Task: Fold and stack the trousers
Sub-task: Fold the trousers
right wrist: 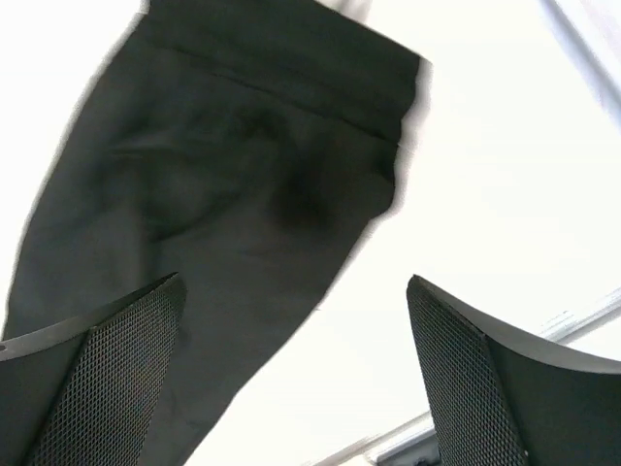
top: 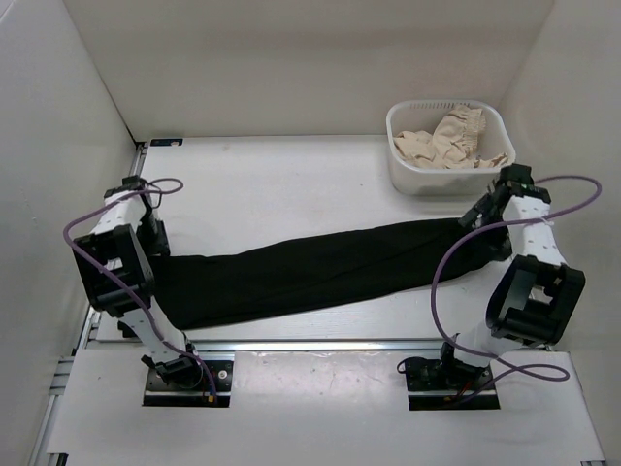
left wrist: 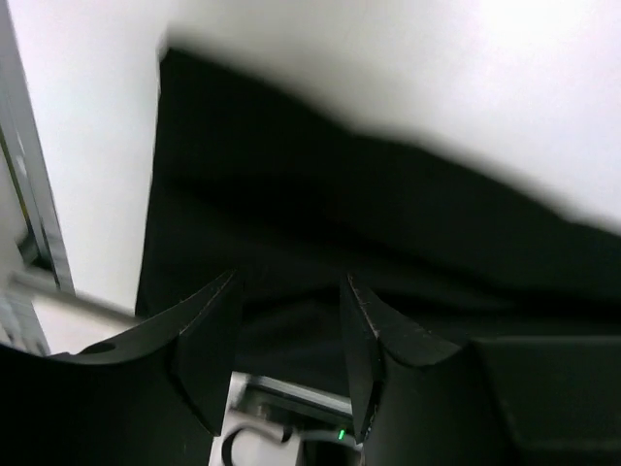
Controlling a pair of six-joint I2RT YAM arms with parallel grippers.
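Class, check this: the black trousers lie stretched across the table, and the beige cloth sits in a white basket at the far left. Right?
Wrong side: the top view shows the white basket with the beige cloth at the far right. The black trousers do lie stretched across the table.

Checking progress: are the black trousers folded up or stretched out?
Stretched out: the trousers lie full length across the table with no crosswise fold.

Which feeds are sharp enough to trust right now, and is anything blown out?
Top external: sharp, evenly lit, though the trousers show little fold detail. Left wrist: soft, their edge smeared, table washed out. Right wrist: waistband edge blurred, table overexposed, right end effector crisp.
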